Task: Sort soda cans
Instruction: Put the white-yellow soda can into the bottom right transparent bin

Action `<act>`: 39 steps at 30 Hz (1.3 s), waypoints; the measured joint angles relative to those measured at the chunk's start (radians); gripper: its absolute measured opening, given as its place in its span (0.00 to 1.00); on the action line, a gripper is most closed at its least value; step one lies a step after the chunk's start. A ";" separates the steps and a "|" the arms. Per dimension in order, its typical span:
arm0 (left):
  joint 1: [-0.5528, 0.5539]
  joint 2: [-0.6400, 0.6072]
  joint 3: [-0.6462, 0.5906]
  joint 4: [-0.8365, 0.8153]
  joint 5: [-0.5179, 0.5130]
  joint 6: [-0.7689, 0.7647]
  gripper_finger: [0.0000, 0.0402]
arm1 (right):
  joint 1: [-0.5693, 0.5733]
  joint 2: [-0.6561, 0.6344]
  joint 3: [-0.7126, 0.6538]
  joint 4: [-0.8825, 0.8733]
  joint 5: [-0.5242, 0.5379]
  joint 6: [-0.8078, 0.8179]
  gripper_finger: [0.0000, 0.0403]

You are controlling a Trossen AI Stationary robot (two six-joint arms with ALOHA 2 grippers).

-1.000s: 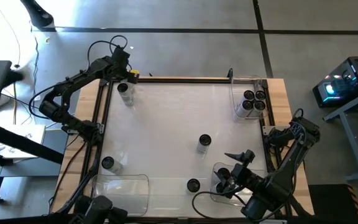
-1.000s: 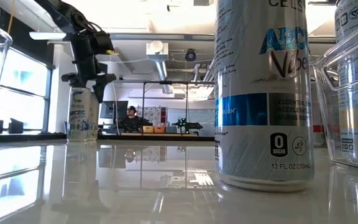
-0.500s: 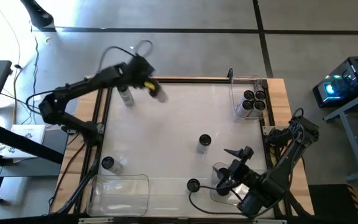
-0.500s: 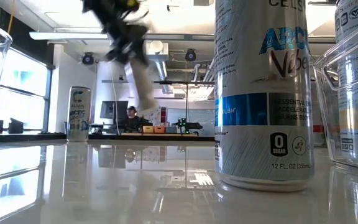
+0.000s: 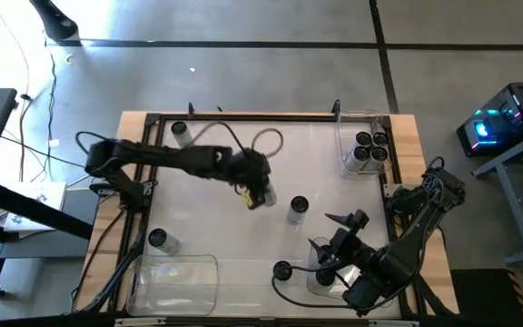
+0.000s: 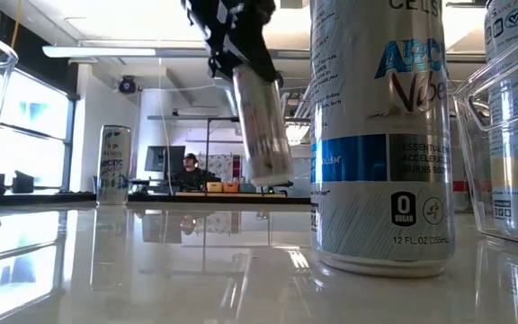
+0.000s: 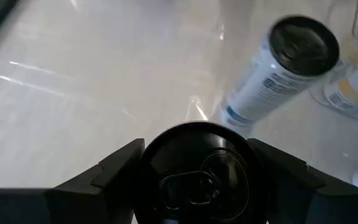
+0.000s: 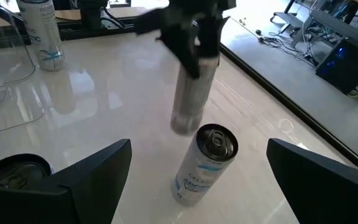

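1. Seen from the high view, the left gripper (image 5: 259, 188) is stretched out over the middle of the white table (image 5: 234, 227), closed round a carried can (image 5: 263, 196), which hangs just left of the lone upright can (image 5: 298, 210) at mid-table. Four more cans (image 5: 369, 148) stand together in the clear bin (image 5: 364, 143) far right of that mid-table can, one can (image 5: 182, 133) stands far to its upper left, one (image 5: 158, 240) far to its lower left, and one (image 5: 282, 271) below it beside the right gripper (image 5: 339, 238), whose fingers are spread wide and hold nothing.

2. While the low view fills with a big near can (image 6: 380, 135), the carried can (image 6: 261, 126) hangs tilted above the tabletop just left of it, pinched at its top by the left gripper (image 6: 232, 40). A further can (image 6: 113, 165) stands upright far to the left.

3. Through the left wrist view, the dark fingers (image 7: 101, 180) clamp the carried can's top (image 7: 197, 180) on both sides, and the mid-table can (image 7: 278, 71) lies close beyond.

4. From the right wrist view, the right gripper's fingers (image 8: 82, 180) stand wide apart, empty; the mid-table can (image 8: 205, 163) stands between them farther off, the carried can (image 8: 193, 93) hanging tilted just above it.
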 joint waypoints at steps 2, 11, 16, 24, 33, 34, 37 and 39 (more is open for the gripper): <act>-0.022 0.028 0.013 0.000 -0.001 0.000 0.61 | 0.000 0.000 0.000 0.001 -0.002 0.000 0.92; -0.056 0.063 0.019 -0.005 -0.012 0.004 0.69 | -0.054 0.000 0.000 0.124 -0.082 -0.200 0.92; -0.056 0.061 0.023 0.006 -0.012 0.008 0.74 | -0.115 0.000 -0.001 0.290 -0.141 -0.426 0.92; -0.061 0.057 0.022 -0.003 -0.011 0.008 0.75 | -0.195 0.003 -0.001 0.384 -0.185 -0.608 0.92; -0.109 -0.129 0.021 -0.153 -0.164 -0.001 0.76 | -0.389 0.003 -0.002 0.591 -0.441 -1.017 0.92; -0.120 -0.162 0.021 -0.190 -0.208 -0.014 0.76 | -0.420 0.004 -0.002 0.614 -0.493 -1.062 0.92; -0.167 -0.268 -0.012 -0.267 -0.367 -0.076 0.76 | -0.512 0.017 -0.002 0.659 -0.598 -1.166 0.92; -0.203 -0.348 -0.084 -0.280 -0.458 -0.135 0.75 | -0.564 0.033 -0.002 0.667 -0.630 -1.218 0.92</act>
